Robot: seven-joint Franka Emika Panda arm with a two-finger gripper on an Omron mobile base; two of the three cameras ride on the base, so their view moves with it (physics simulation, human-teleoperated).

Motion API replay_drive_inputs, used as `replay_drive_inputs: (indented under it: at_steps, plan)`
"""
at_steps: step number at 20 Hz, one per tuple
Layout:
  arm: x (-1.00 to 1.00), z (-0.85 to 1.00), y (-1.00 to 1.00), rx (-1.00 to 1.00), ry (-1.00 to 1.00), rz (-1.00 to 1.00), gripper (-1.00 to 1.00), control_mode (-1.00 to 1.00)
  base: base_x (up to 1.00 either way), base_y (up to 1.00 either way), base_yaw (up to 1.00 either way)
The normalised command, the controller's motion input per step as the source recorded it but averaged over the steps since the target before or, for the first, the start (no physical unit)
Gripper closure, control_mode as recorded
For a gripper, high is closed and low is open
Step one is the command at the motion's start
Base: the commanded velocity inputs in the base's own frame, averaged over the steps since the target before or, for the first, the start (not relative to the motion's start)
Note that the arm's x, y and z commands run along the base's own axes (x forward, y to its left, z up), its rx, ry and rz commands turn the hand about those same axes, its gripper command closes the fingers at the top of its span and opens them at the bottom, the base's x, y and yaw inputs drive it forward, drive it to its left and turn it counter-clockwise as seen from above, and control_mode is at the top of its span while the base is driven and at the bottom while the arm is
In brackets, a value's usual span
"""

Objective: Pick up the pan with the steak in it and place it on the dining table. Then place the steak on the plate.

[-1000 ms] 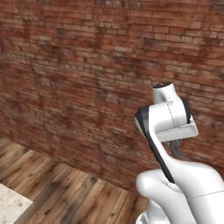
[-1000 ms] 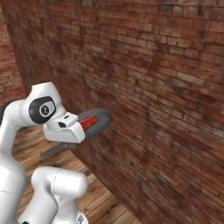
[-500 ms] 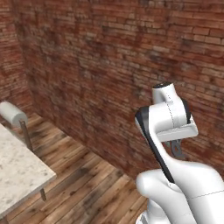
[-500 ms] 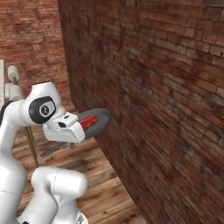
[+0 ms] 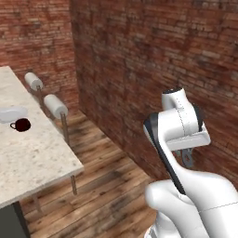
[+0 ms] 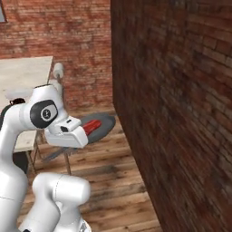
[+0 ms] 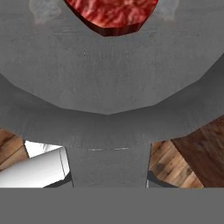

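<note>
Gripper [image 6: 87, 137] holds the pan [image 6: 100, 126] by its handle, up in the air near the brick wall [image 6: 181, 99]; steak [image 6: 92, 126] lies in the pan; table [image 5: 28, 153] stands off to the left — plate [image 5: 12, 113] and a dark cup [image 5: 22, 124] sit on it.

Plate [image 5: 12, 113] and dark cup [image 5: 22, 124] on dining table [image 5: 32, 158].

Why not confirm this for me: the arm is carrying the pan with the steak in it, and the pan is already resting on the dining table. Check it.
Not quite. The pan with the steak in it is held up over the wooden floor, not resting on the dining table, which stands off to the side. The right base view shows this. The tool is shut on the pan's handle.
</note>
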Motion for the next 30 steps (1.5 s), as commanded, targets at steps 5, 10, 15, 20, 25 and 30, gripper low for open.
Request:
replay_drive_inputs:
  at_steps: [5, 10, 15, 20, 25, 30]
  plan:
    - [0.0, 0.0, 0.0, 0.0, 0.0, 0.0, 1.0, 1.0, -0.06, 0.22, 0.42]
    - [0.0, 0.0, 0.0, 0.0, 0.0, 0.0, 1.0, 1.0, -0.14, 0.25, 0.34]
    - [0.0, 0.0, 0.0, 0.0, 0.0, 0.0, 1.0, 1.0, -0.01, 0.01, 0.04]
    - [0.0, 0.0, 0.0, 0.0, 0.0, 0.0, 1.0, 1.0, 0.0, -0.69, 0.06]
    - [0.0, 0.0, 0.0, 0.0, 0.0, 0.0, 1.0, 1.0, 0.0, -0.85, 0.08]
    - [0.0, 0.0, 0.0, 0.0, 0.0, 0.0, 1.0, 1.0, 0.41, -0.44, 0.03]
